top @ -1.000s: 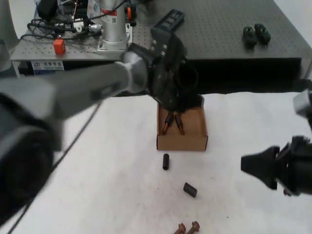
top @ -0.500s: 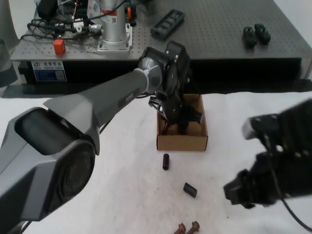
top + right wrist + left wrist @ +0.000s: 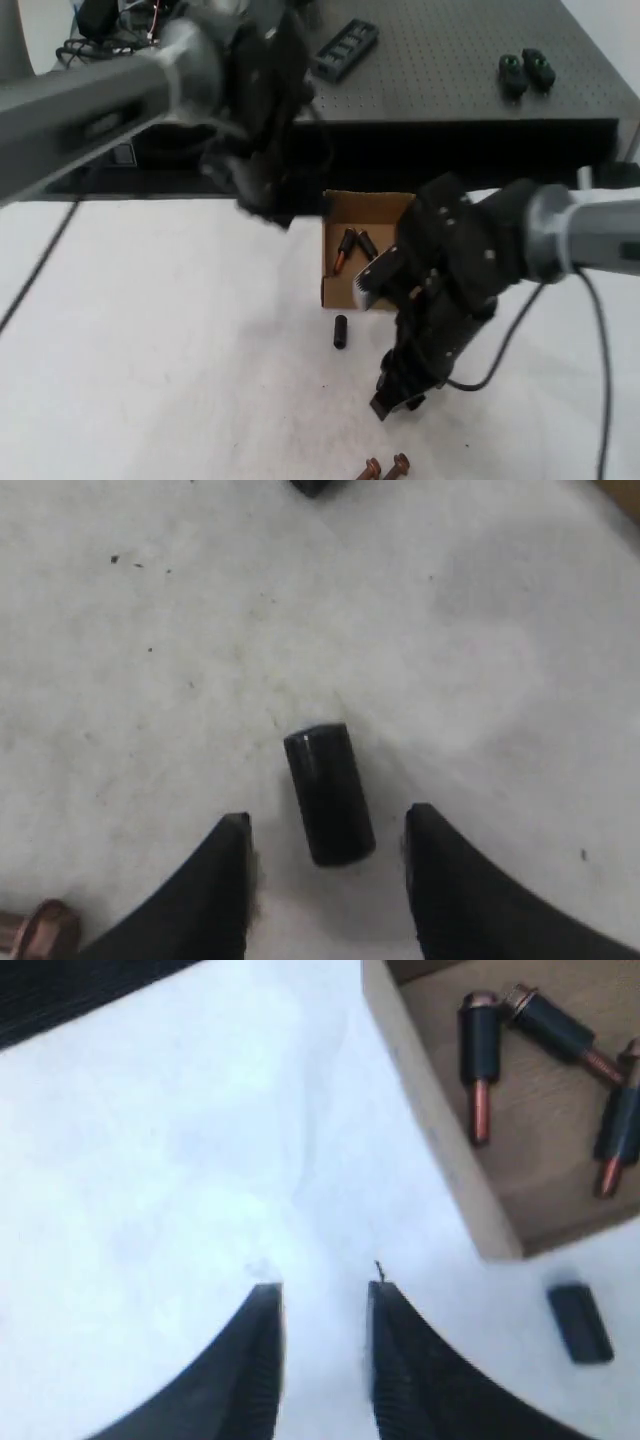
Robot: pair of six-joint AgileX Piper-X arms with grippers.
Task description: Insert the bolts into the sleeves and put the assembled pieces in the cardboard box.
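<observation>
Right gripper [image 3: 326, 825]: fingers wide, empty, straddling a lying sleeve [image 3: 328, 790] on the white cloth [image 3: 150, 680].
Left gripper [image 3: 322, 1295]: narrowly parted, empty, beside the cardboard box [image 3: 430, 1130] holding three assembled pieces [image 3: 478, 1050].
Risk: the sleeve lies slightly skewed between the fingers; an uneven close could roll it away.

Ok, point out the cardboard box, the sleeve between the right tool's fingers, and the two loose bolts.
cardboard box [image 3: 338, 294]: high view, on its front wall.
sleeve [image 3: 328, 795]: right wrist view, middle of its side.
loose bolts [image 3: 399, 464]: high view, head of one of them.
</observation>
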